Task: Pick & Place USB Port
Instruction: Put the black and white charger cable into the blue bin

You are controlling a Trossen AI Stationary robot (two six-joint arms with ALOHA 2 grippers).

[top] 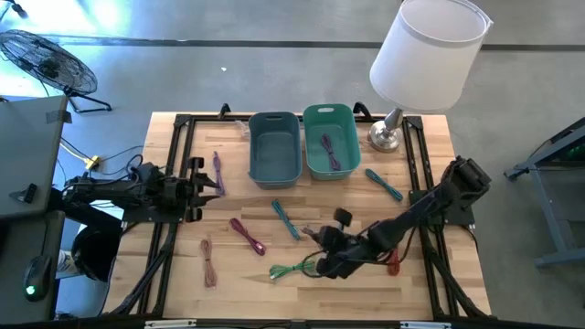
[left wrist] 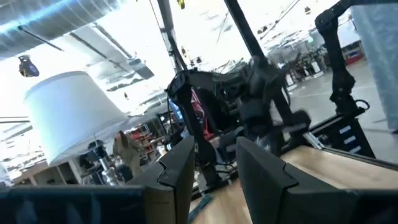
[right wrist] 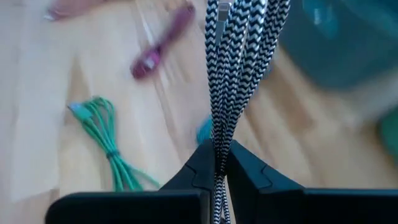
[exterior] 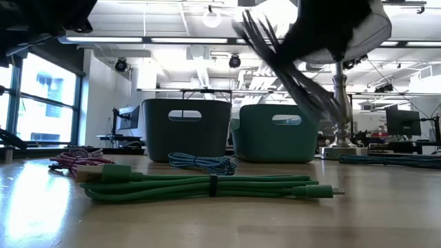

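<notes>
Green cable [exterior: 207, 187] is lying nearest the low camera, stretched sideways across the wooden surface [top: 402, 283], with a blue cable [exterior: 203, 162] coiling behind it. Farther back, two bins are standing side by side: the blue-grey bin [top: 274, 148] is showing nothing inside, while the teal bin [top: 331, 140] is holding a purple cable [top: 329, 152]. Right hand [right wrist: 217, 163] is clenching a black-and-white braided cable [right wrist: 239, 56] above the surface near the green one, its strands running lengthwise away from the fingers. Left hand [top: 203, 188] is waiting at the surface's left side, fingers parted, grasping nothing.
</notes>
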